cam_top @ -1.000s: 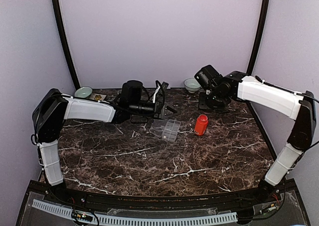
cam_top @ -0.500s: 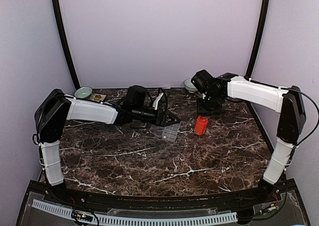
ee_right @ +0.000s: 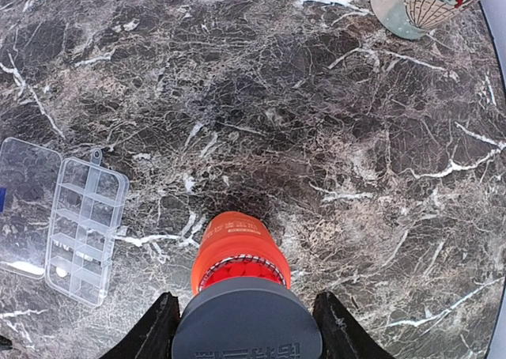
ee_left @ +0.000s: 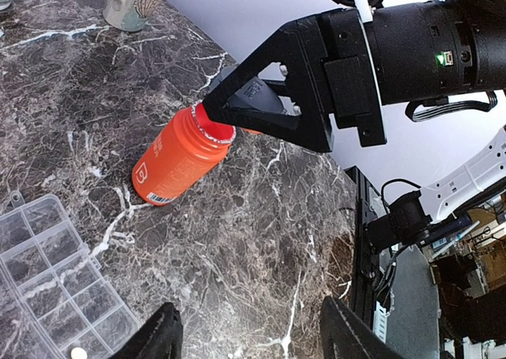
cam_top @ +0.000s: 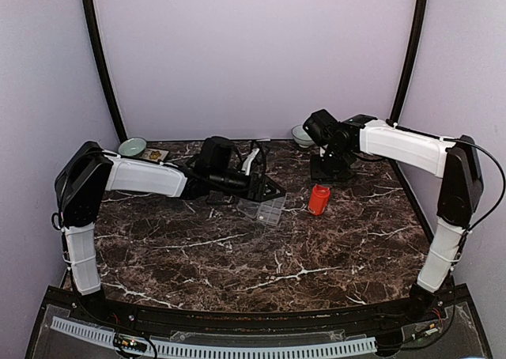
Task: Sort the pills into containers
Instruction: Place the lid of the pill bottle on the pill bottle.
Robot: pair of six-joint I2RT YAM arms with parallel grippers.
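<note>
The clear organiser box (cam_top: 263, 207) lies open on the marble, its lid (ee_right: 24, 205) flat to the left. One small white pill (ee_right: 59, 271) sits in a compartment. An orange bottle (cam_top: 319, 199) stands uncapped to the right of the box, and its red inside shows in its mouth. My right gripper (ee_right: 247, 327) hangs just above the bottle, shut on the grey cap (ee_right: 247, 315). My left gripper (ee_left: 249, 335) is open and holds nothing. It hovers over bare table beside the organiser (ee_left: 55, 272), facing the bottle (ee_left: 178, 157).
A pale bowl (cam_top: 132, 146) and a small flat packet (cam_top: 155, 154) sit at the back left. Another bowl (cam_top: 303, 134) is at the back, behind the right arm. A patterned ceramic cup (ee_right: 427, 3) stands near the back wall.
The left gripper has sunk a little, beside the organiser. The right arm has come down a little over the bottle with the cap. Both have barely moved in the last half second.
</note>
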